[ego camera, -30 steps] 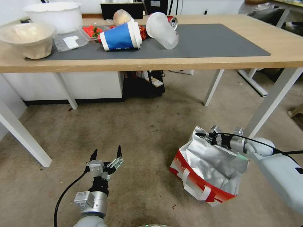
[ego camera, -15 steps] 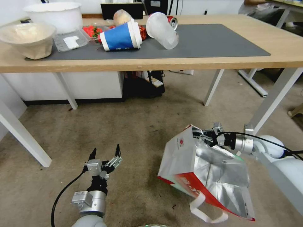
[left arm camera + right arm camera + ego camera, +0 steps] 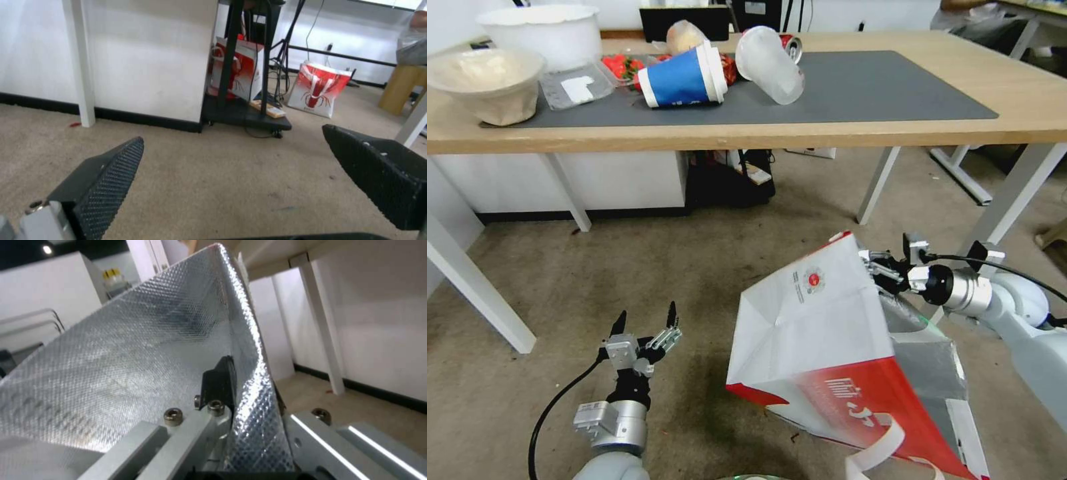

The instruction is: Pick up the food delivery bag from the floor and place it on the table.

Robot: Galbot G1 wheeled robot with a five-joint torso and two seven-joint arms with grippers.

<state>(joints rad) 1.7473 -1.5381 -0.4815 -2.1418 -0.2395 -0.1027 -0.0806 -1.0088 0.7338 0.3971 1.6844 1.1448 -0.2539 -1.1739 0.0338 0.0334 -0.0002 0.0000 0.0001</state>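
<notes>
Surface [image 3: 1027, 100] with dark grey mat stood beyond the carpeted floor [image 3: 694, 267], cups and bowls crowded toward its left end. Food delivery bag [image 3: 827, 333] hung tilted above the floor near the surface's right front leg, strap handle dangling. Right gripper [image 3: 879, 267] clenched on the bag's foil-lined top edge. Left gripper [image 3: 644, 319] hovered low over the floor, fingers spread, grasping nothing.

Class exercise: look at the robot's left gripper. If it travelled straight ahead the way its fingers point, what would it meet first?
Probably the wheeled black stand. The left gripper, open and holding nothing, points forward and almost level over bare carpet. The wheeled black stand under the table lies further along that line, though depth is hard to judge.
</notes>
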